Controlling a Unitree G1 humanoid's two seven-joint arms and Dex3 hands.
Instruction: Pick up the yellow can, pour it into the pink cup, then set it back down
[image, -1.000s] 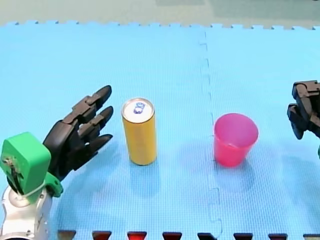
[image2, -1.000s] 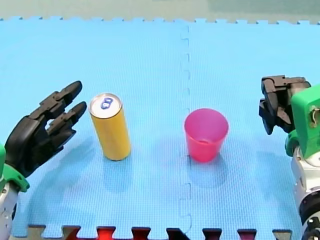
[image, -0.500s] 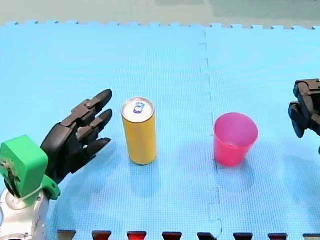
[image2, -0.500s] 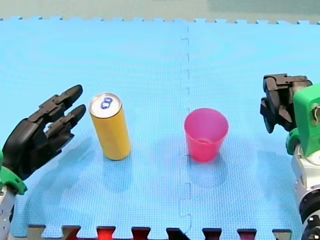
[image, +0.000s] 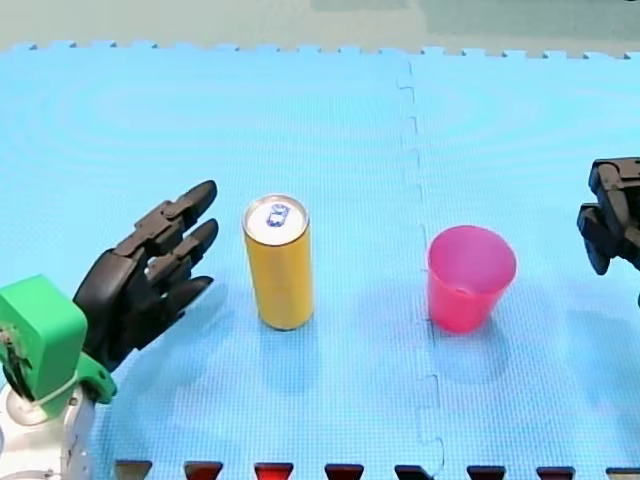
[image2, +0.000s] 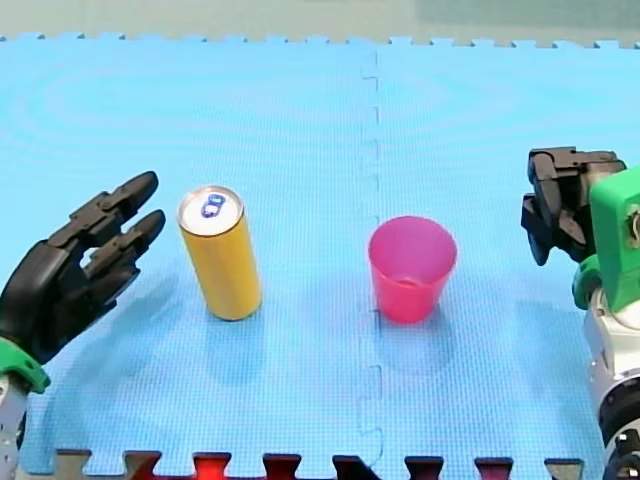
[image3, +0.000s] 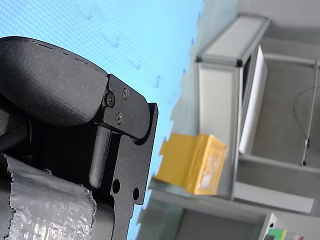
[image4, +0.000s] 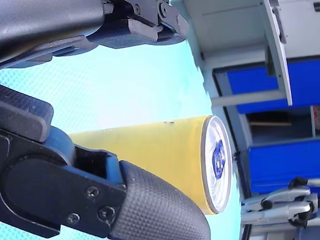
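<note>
The left hand (image: 150, 275) is hovering released, holding nothing, just left of the yellow can (image: 279, 265). The can is standing upright on the blue foam mat (image: 330, 130). The pink cup (image: 469, 280) is sitting upright to the can's right. Farther right of the can, the right hand (image: 612, 215) is hanging clenched on nothing.

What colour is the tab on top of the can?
Blue tab on the yellow can; clearest in the second wrist view.
</note>
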